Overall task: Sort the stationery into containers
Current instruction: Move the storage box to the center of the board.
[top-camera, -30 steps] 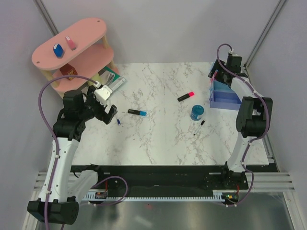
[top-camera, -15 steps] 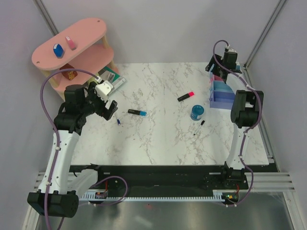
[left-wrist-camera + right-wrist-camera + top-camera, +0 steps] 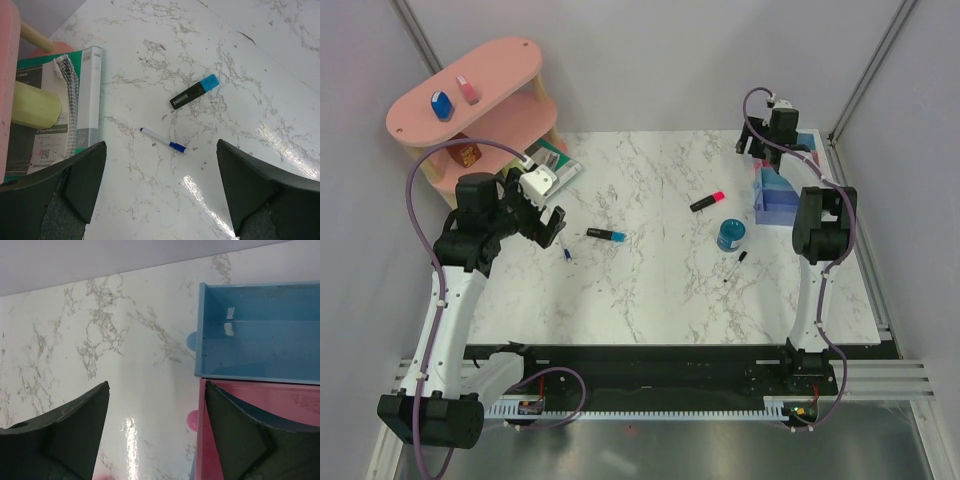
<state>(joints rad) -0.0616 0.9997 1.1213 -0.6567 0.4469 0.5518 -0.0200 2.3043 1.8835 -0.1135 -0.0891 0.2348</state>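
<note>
My left gripper [image 3: 548, 228] is open and empty, above the table left of a black marker with a blue cap [image 3: 607, 235] and a small white pen with a blue cap [image 3: 566, 254]. The left wrist view shows the gripper [image 3: 162, 192], this marker [image 3: 195, 92] and this pen [image 3: 162, 140]. My right gripper [image 3: 752, 142] is open and empty at the far end of the row of bins [image 3: 780, 190]. In the right wrist view the gripper [image 3: 157, 432] is beside the light blue bin [image 3: 260, 330] and pink bin [image 3: 305, 402]. A pink-capped marker [image 3: 707, 201], teal pot [image 3: 730, 236] and thin black pen [image 3: 734, 266] lie mid-table.
A pink tiered shelf [image 3: 500, 65] stands at the far left, with a blue eraser [image 3: 442, 104] and a pink eraser [image 3: 467, 89] on top and a small orange object [image 3: 468, 155] on a lower tier. A green-edged book [image 3: 555, 160] lies at its foot and also shows in the left wrist view [image 3: 55, 110].
My right gripper has swung from over the bins toward the far left, beside their far end. My left gripper has shifted slightly toward the far side.
</note>
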